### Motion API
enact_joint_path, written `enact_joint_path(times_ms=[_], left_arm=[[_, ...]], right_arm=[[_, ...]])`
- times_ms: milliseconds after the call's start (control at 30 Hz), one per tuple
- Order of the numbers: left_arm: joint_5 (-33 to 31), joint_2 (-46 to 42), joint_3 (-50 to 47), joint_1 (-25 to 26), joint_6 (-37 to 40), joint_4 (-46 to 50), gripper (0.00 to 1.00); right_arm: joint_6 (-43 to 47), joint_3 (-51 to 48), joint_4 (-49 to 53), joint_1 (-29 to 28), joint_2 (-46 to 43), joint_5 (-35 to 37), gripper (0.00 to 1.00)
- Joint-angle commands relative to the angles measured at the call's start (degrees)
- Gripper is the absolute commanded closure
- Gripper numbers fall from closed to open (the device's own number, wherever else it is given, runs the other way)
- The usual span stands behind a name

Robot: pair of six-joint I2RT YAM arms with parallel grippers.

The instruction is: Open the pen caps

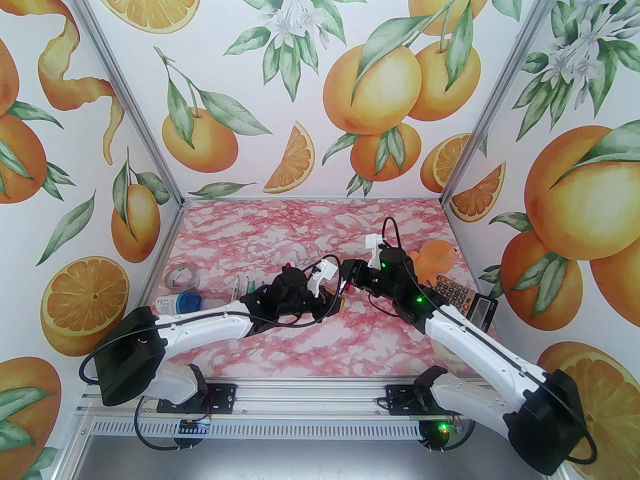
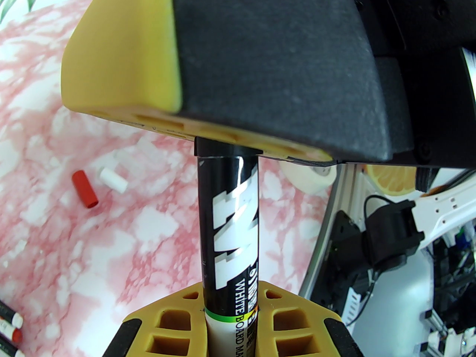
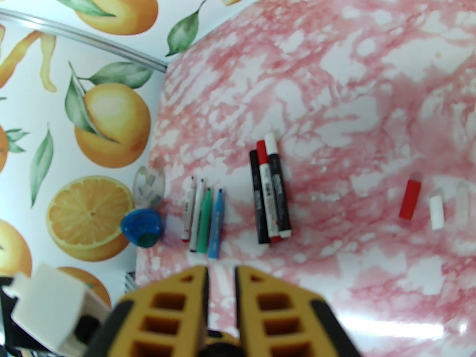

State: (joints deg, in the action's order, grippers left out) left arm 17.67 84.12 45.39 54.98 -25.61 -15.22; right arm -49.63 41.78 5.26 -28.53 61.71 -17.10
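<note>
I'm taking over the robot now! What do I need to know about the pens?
Left gripper: jaws shut on the barrel of the black marker.
Right gripper: jaws shut at its cap end; black cap not yet off.
Done: red cap and white cap lie loose on the table.
Left: pull this cap off, then check three markers and four thin pens lying nearby.

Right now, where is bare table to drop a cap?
The far strip of the table along the back wall is bare, and so is the near middle in front of the two arm bases. Crowded: the left side with tape roll and pens; the right with orange toy and calculator.
</note>
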Motion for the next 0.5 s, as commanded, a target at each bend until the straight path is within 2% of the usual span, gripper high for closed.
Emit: enact_joint_path(times_ms=[0,233,467], left_arm=[[5.87,0.96,-0.21,0.65,-0.97,0.33,1.00],[1.82,0.23,0.02,0.79,0.22,2.91,1.00],[-1.56,-0.10,1.03,1.59,2.93,7.62,1.00]], right_arm=[[2.16,0.06,-8.95,1.94,-1.87,-1.69,0.91],[-0.06,2.00,-1.76,4.05,-2.22,5.78,0.93],[-0.06,3.73,1.11,5.33,-2.30,7.51,0.93]])
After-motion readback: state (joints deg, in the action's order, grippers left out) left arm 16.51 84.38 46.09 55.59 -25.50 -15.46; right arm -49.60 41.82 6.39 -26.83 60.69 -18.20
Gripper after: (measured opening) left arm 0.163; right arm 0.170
